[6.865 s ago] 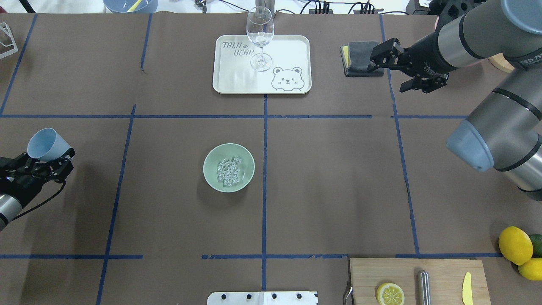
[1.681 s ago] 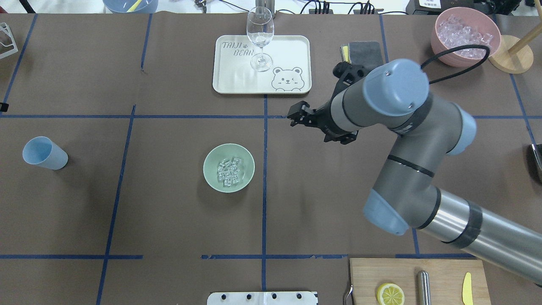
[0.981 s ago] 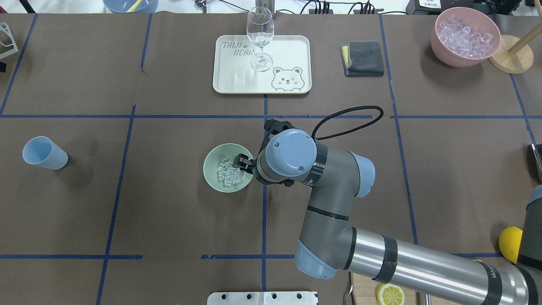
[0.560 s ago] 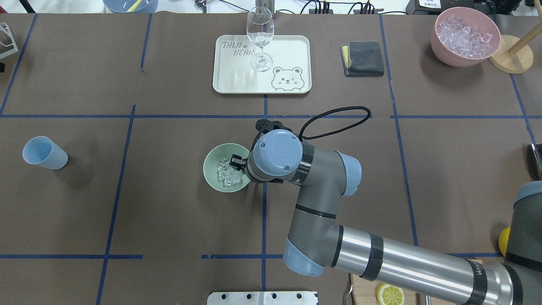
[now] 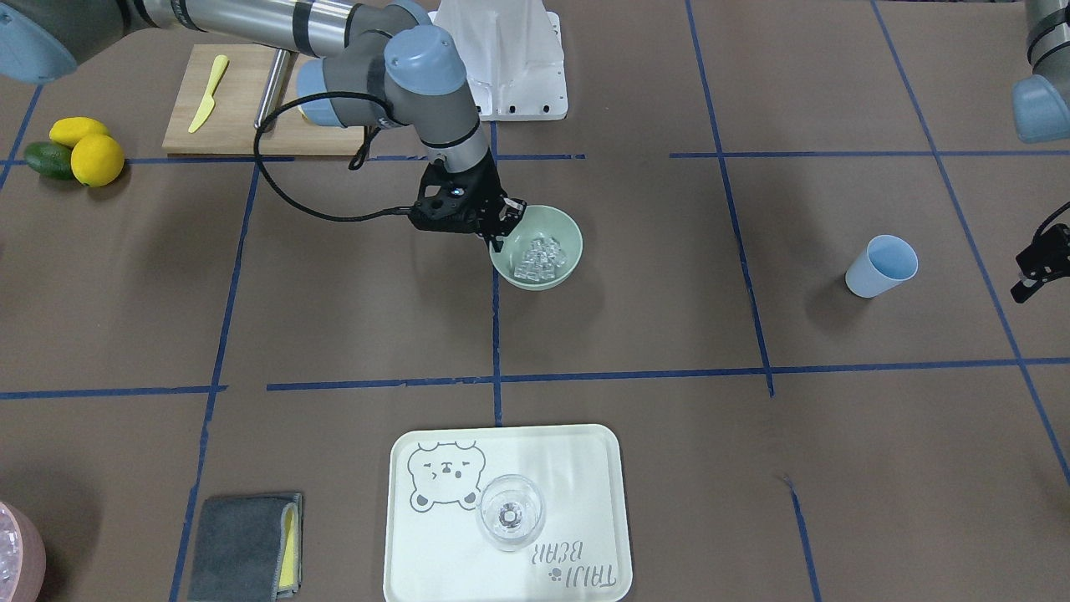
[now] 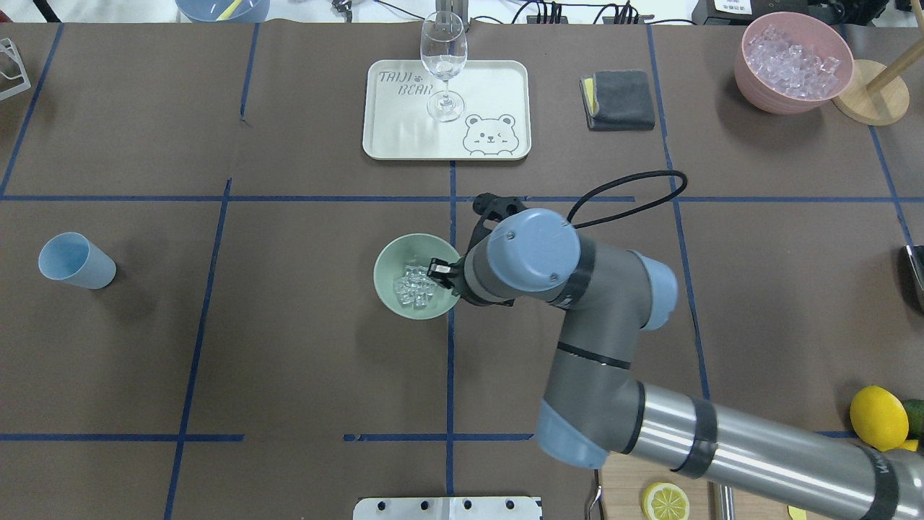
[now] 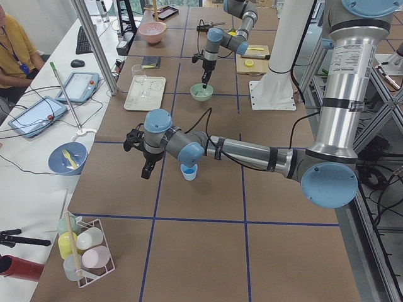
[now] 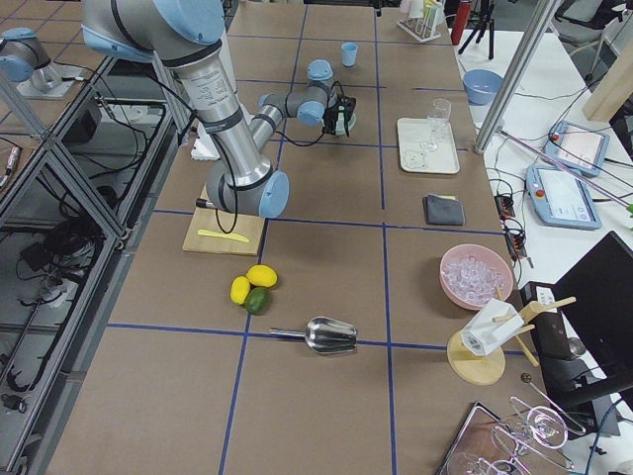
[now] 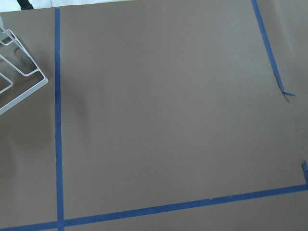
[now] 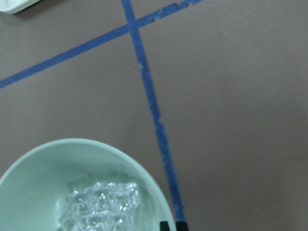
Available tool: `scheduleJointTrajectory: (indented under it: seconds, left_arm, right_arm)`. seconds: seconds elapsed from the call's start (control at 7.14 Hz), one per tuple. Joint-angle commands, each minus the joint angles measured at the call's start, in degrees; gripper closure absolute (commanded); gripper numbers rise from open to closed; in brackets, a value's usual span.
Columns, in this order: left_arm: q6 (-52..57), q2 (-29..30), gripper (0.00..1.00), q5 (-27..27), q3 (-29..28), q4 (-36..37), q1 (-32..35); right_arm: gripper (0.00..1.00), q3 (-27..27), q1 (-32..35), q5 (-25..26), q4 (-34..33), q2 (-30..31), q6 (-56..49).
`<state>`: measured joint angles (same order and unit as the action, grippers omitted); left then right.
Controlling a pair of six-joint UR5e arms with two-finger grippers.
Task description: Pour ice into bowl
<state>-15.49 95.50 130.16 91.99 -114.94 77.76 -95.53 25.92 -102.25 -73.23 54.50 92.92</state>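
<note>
The sage-green bowl (image 6: 388, 261) sits near the table's middle, with the ice (image 6: 413, 287) heaped inside it. My right gripper (image 6: 440, 271) is shut on the bowl's rim on its right side; the front view shows the gripper (image 5: 501, 231), the bowl (image 5: 570, 227) and the ice (image 5: 537, 255). The right wrist view shows the bowl (image 10: 57, 150), the ice (image 10: 101, 207) and the fingertips (image 10: 172, 225) at the rim. The light blue cup (image 6: 72, 260) stands alone at the far left. My left gripper (image 5: 1035, 266) hangs empty beside the cup (image 5: 882, 266); it is wide open.
A tray (image 6: 498, 87) with a wine glass (image 6: 442, 65) lies at the back. A grey cloth (image 6: 619, 100) and a pink bowl of ice (image 6: 792, 61) are at the back right. Lemons (image 6: 878, 417) and a cutting board with a lemon slice (image 6: 665, 500) are at the front right.
My right arm swung in from the back right and shut on the bowl's rim. The bowl has since slid a little to the right. The left gripper left the cup on the table.
</note>
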Motion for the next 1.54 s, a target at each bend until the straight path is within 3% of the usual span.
scheduleJointTrajectory:
  seconds: [0.0, 0.28, 0.42, 0.7, 0.98, 1.12, 1.26, 1.4]
  left_arm:
    - [4.9, -1.7, 0.0, 3.0, -2.8, 1.6, 1.3]
    - [5.0, -0.8, 0.0, 7.6, -2.8, 13.7, 4.3]
    - [7.5, -0.7, 0.0, 8.8, -1.7, 18.9, 6.0]
    - [12.8, -0.6, 0.0, 8.4, 0.2, 24.8, 8.5]
    - [12.9, -0.6, 0.0, 8.2, 4.5, 31.1, 9.2]
    - [12.9, -0.7, 0.0, 8.1, 6.1, 31.8, 9.3]
    - [12.9, -0.6, 0.0, 8.1, 6.1, 31.9, 9.3]
    - [12.9, -0.6, 0.0, 8.2, 6.1, 31.8, 9.3]
  right_arm:
    - [1.0, -10.0, 6.8, -6.8, 0.4, 13.5, -8.3]
    - [1.0, -11.1, 12.1, -8.0, 3.0, 22.2, -18.2]
    - [1.0, -10.8, 15.8, -11.1, 6.0, 26.3, -23.5]
    - [1.0, -9.9, 20.2, -14.8, 10.7, 34.3, -31.8]
    - [1.0, -5.7, 23.2, -16.4, 11.7, 36.6, -37.5]
    - [1.0, -0.4, 28.4, -24.1, 17.0, 36.6, -40.8]
    - [1.0, 3.4, 31.4, -28.5, 21.2, 36.6, -41.9]
    - [1.0, 3.9, 31.6, -28.6, 21.6, 37.1, -42.0]
